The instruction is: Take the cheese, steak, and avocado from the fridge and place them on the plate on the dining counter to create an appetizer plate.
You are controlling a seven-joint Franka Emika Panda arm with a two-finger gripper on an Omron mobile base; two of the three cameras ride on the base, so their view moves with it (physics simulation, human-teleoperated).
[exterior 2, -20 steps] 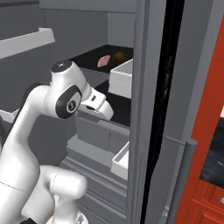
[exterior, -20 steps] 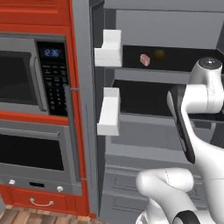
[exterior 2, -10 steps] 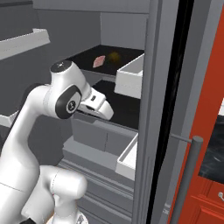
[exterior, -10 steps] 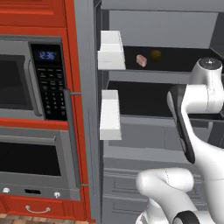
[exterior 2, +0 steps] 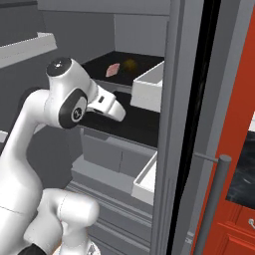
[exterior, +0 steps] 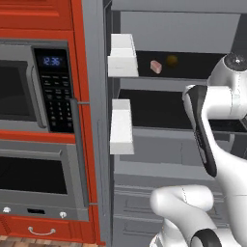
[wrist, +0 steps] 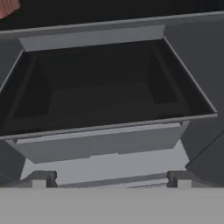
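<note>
The fridge (exterior: pixel 159 144) stands open in front of me. On its upper black shelf lie a pink steak (exterior: pixel 155 66) (exterior 2: pixel 113 69) and, just right of it, a small dull yellow chunk that looks like the cheese (exterior: pixel 171 60) (exterior 2: pixel 130 64). The steak also shows as a pink corner (wrist: pixel 6 6) in the hand view. My gripper (wrist: pixel 111 179) is open and holds nothing. It faces the lower black shelf (wrist: pixel 109 92), below and in front of the food. The avocado, the plate and the dining counter are out of view.
White door bins (exterior: pixel 121 55) hang on the fridge's left door, and another bin (exterior 2: pixel 149 84) on the right door. Grey drawers (exterior 2: pixel 107 154) sit under the shelves. A microwave (exterior: pixel 29 87) and oven (exterior: pixel 34 178) in red cabinets stand to the left.
The whole picture has shifted a little, so the base has moved relative to the fridge. The arm has moved up a little and the gripper stays open.
</note>
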